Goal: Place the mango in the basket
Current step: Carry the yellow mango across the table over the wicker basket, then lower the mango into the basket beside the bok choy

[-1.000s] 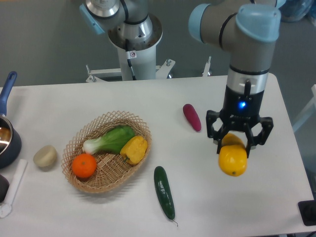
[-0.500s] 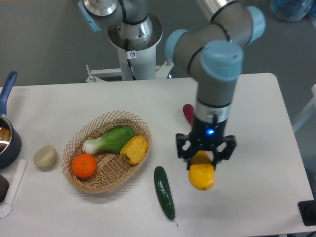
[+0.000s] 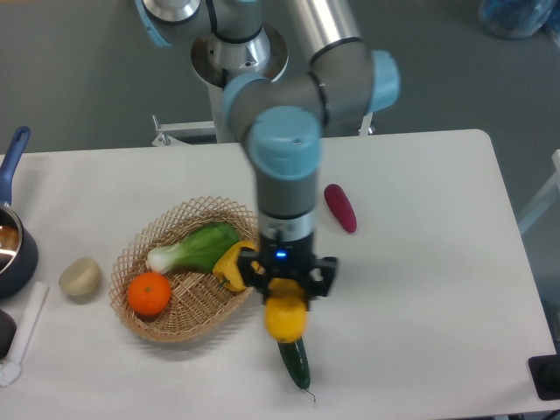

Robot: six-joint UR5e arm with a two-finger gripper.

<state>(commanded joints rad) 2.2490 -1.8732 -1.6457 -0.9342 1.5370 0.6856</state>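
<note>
The yellow mango [image 3: 286, 318] hangs above the table, its orange end up between the fingers of my gripper [image 3: 284, 287], which is shut on it. It sits just right of the tan wicker basket [image 3: 149, 238], over the upper end of a cucumber. Inside the basket lie a round orange [image 3: 149, 293], a green bok choy [image 3: 196, 247] and a yellow bell pepper [image 3: 230, 263], partly hidden by the gripper.
A dark green cucumber [image 3: 295, 358] lies under the mango near the front edge. A purple eggplant [image 3: 340, 207] lies to the right of the arm. A potato [image 3: 80, 276] and a blue pot [image 3: 12, 248] are at the left.
The arm has swung left across the table, carrying the mango from the right side to just beside the basket's right rim.
</note>
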